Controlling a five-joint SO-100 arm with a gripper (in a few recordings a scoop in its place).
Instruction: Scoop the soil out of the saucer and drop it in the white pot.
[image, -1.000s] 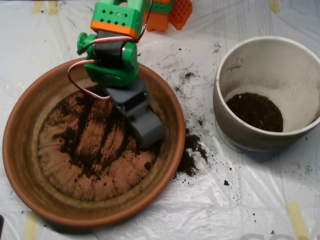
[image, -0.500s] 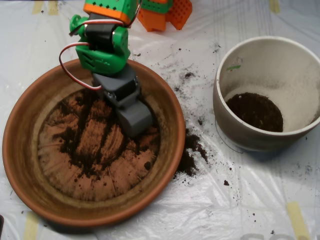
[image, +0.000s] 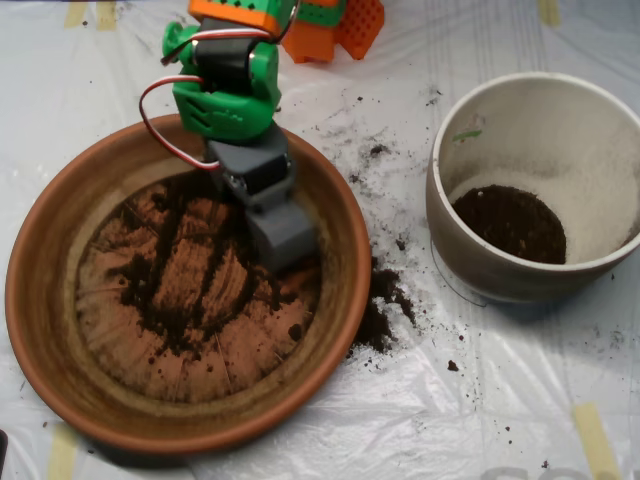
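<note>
The terracotta saucer (image: 40, 300) lies at the left, with thin streaks and clumps of dark soil (image: 175, 290) spread over its ridged base. My grey scoop (image: 283, 238) hangs from the green and orange arm and sits low over the saucer's upper right part, tip down among the soil near the inner rim. Its two shells are partly open. The white pot (image: 470, 250) stands at the right, apart from the saucer, with a dark patch of soil (image: 510, 222) on its bottom.
Spilled soil (image: 380, 300) lies on the clear plastic sheet between the saucer and the pot, with finer grains scattered above it. An orange block (image: 345, 25) stands at the top edge behind the arm. Yellow tape strips mark the sheet's corners.
The scoop drew back toward the upper left inside the saucer, then shifted slightly right. The soil on the saucer and in the pot looks the same.
</note>
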